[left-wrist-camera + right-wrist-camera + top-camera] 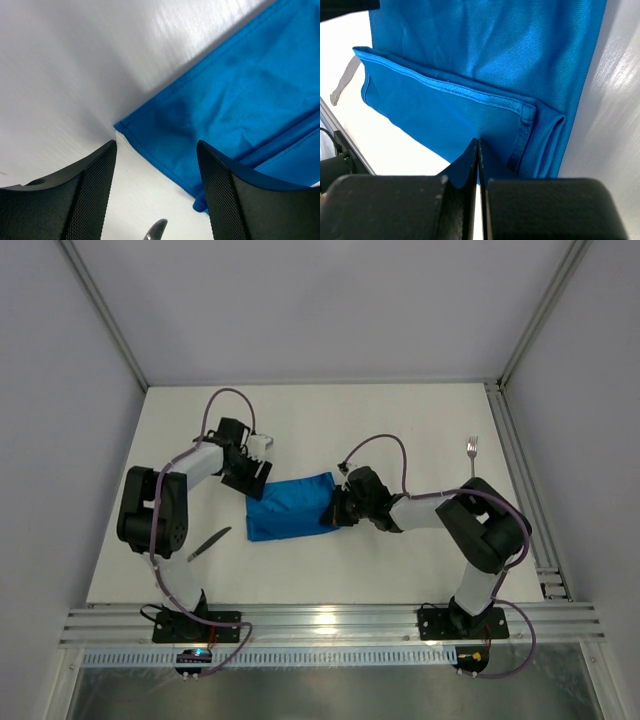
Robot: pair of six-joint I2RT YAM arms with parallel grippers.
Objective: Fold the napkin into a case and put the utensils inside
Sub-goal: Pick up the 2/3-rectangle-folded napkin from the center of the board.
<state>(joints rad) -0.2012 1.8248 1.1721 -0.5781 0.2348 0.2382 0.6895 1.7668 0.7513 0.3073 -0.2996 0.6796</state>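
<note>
Left gripper (155,150): standing open, jaws wide, gripping nothing. A corner of the thin bright blue cloth napkin (235,100) is lying just ahead, between its fingers.
Right gripper (478,142): clamped shut, pressing on the napkin's folded flap with its tips.
Slim dark grey knife-like piece (208,543): lying near, behind the left gripper.
Small silver metal fork (472,448): lying well apart, beyond the right gripper.
Risk: with one end loose, a pull from the right gripper is likely dragging the layers askew and undoing the fold.
</note>
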